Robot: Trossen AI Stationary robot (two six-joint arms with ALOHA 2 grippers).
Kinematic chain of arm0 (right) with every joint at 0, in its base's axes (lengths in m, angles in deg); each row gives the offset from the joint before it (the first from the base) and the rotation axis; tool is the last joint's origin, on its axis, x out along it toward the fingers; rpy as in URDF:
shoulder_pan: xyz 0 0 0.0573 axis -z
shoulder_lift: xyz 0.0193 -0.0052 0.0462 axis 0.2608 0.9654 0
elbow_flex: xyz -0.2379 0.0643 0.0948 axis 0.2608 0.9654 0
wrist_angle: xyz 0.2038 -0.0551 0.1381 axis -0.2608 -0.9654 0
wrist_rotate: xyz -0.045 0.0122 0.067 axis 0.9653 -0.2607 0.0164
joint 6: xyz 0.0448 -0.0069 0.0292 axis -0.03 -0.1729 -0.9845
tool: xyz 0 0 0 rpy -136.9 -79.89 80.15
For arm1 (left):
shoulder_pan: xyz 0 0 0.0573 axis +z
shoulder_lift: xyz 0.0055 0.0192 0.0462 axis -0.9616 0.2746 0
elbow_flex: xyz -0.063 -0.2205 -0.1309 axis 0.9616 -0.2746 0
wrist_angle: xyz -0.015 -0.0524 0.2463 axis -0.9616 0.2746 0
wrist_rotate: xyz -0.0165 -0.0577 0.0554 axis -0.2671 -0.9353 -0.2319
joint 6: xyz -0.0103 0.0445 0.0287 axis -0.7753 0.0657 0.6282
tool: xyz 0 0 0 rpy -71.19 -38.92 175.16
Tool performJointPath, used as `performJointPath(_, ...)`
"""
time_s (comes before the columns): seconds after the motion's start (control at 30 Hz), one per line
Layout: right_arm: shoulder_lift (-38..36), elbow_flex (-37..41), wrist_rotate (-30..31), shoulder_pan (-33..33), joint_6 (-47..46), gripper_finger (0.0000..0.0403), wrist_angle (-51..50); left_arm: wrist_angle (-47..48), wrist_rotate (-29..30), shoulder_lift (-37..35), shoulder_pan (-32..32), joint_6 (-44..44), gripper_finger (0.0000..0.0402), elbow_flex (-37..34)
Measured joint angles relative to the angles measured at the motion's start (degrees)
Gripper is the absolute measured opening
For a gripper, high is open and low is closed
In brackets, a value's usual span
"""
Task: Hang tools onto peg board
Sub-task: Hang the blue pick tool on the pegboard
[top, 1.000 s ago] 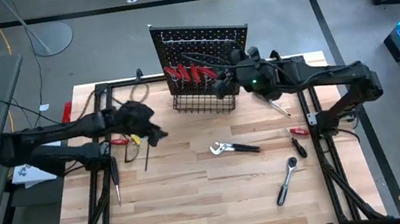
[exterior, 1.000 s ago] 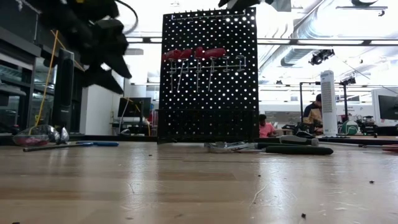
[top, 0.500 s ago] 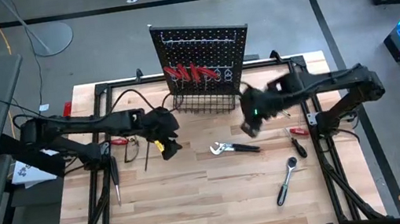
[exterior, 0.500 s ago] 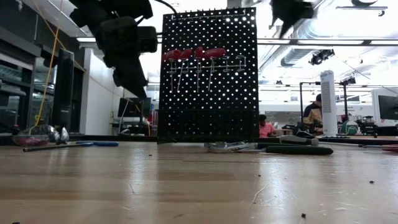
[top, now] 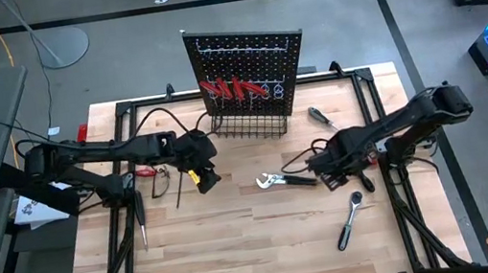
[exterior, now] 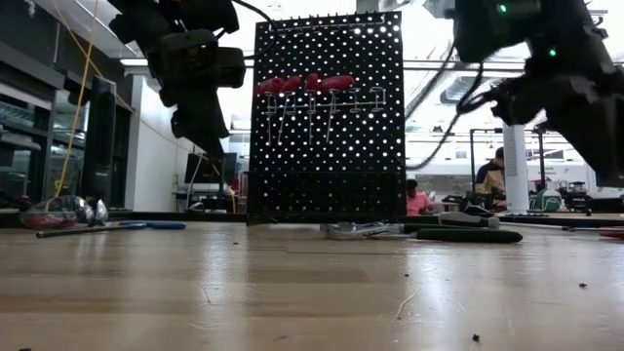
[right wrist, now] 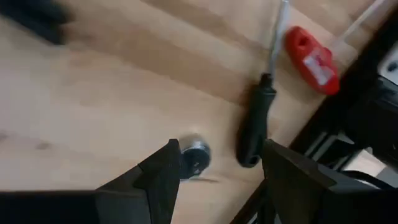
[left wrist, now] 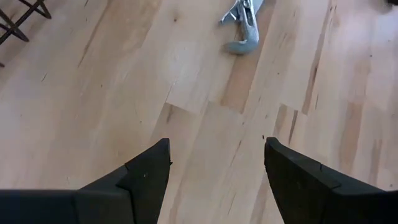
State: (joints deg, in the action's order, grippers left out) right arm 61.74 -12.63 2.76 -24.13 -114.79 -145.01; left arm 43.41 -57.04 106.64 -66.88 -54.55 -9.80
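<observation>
The black peg board (top: 246, 54) stands at the table's far edge, and red-handled tools (top: 233, 90) hang from its hooks above a wire basket (top: 249, 124). A silver adjustable wrench lies mid-table. A chrome ratchet (top: 349, 221) and a black-handled screwdriver (right wrist: 254, 127) lie toward the right. My left gripper (left wrist: 217, 146) hovers open left of the wrench's head (left wrist: 241, 28). My right gripper (right wrist: 221, 146) hangs open above the table, pointing down, over the ratchet's head (right wrist: 196, 155).
A red-handled tool (right wrist: 311, 53) lies beside the black screwdriver near the right frame rail. Another screwdriver (top: 322, 117) lies right of the basket. Further tools (top: 139, 215) lie at the table's left. Bare wood (top: 241, 243) spreads along the near side.
My right gripper has left the peg board, dropping toward the table's near side and tipping from level to pointing down, staying open. My left gripper first went toward the table's middle and rolled a little, then kept still. No tool has moved.
</observation>
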Motion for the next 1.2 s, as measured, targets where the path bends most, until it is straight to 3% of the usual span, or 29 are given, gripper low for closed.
performJointPath(0.1,-0.1,2.0,0.4,0.0,-1.4,0.0209,2.6,0.1,0.0,0.0,-0.1,-0.6,0.0237,0.0)
performJointPath(0.23,-0.1,2.3,2.9,0.6,1.8,0.0209,17.9,1.3,-0.1,0.0,-0.1,0.0,0.0237,0.0)
performJointPath(0.37,-0.1,2.1,6.7,1.6,5.4,0.0209,33.9,10.7,1.4,-0.1,-0.2,3.2,0.0237,0.0)
performJointPath(0.47,-0.1,2.1,9.8,3.3,5.2,0.0209,39.3,20.6,8.1,-0.1,-0.1,-1.0,0.0237,-0.1)
performJointPath(0.6,-0.1,2.1,10.3,5.7,6.3,0.0209,39.8,24.2,16.3,0.2,2.8,-14.2,0.0236,-3.4)
performJointPath(0.8,-0.1,2.1,9.8,7.6,7.6,0.0209,39.6,18.8,15.4,0.2,8.9,-29.5,0.0236,-10.7)
performJointPath(1.0,-0.1,2.1,9.1,8.3,8.9,0.0209,39.7,7.5,12.6,0.2,13.0,-35.5,0.0236,-16.2)
performJointPath(1.2,-0.1,2.1,8.3,8.4,9.2,0.0209,39.7,5.1,13.8,0.4,14.2,-37.6,0.0219,-18.3)
